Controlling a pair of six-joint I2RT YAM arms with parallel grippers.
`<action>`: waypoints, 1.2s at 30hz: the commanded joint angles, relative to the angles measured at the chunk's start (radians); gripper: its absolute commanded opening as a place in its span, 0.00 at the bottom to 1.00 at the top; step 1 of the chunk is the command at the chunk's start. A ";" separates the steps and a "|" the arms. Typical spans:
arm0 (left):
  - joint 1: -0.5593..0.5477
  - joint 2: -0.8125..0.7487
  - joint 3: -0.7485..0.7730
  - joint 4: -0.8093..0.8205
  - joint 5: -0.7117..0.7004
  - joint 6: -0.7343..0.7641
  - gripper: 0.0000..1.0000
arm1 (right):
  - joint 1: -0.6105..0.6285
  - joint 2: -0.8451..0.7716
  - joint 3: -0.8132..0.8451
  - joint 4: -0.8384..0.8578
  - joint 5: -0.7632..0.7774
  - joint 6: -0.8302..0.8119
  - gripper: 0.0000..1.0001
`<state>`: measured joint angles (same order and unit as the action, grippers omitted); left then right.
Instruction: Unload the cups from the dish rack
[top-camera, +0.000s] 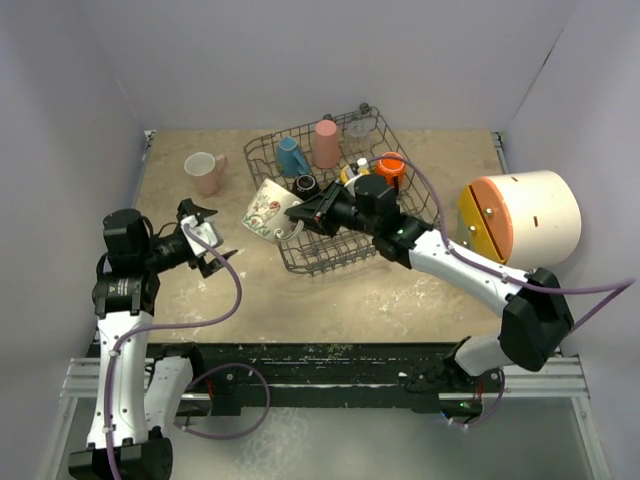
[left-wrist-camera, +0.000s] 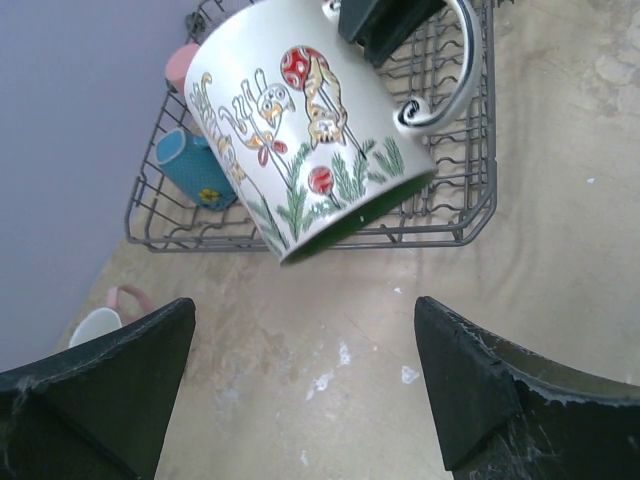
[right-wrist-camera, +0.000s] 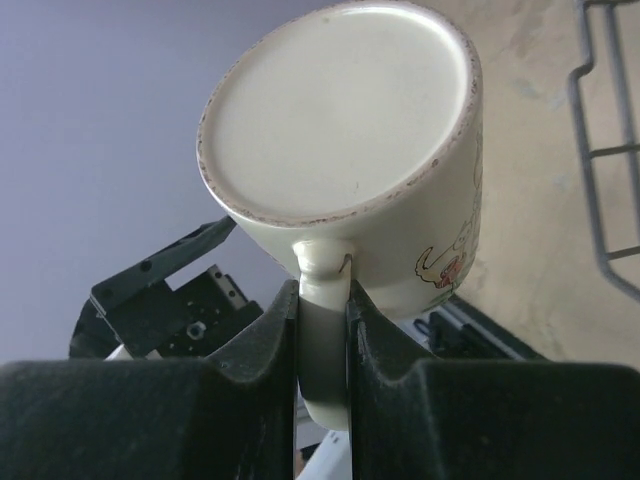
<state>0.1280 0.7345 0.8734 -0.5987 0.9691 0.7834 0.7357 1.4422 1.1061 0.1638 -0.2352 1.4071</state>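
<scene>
Right wrist: right jaws clamped on cream mug handle; left jaws spread apart, mug ahead, untouched.

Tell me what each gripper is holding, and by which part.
The right gripper is shut on the cream mug, pinching its handle between both fingers. The left gripper is open and holds nothing.

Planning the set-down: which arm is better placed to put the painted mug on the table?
Right. The right pincer is shut on the mug by its handle, holding it up at the rack's left edge. The left pincer is open, empty and apart from the mug.
</scene>
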 joint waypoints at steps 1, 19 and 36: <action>-0.004 -0.037 -0.028 0.134 0.033 0.046 0.91 | 0.034 -0.028 -0.030 0.437 -0.066 0.215 0.00; -0.004 -0.120 -0.156 0.562 -0.053 -0.017 0.67 | 0.123 -0.037 0.003 0.602 -0.030 0.334 0.00; -0.005 -0.165 -0.183 0.204 0.077 0.044 0.87 | 0.105 0.012 0.064 0.557 0.120 0.379 0.00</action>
<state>0.1257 0.5755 0.7021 -0.3901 0.9554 0.8646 0.8433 1.4731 1.0428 0.4831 -0.2157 1.7332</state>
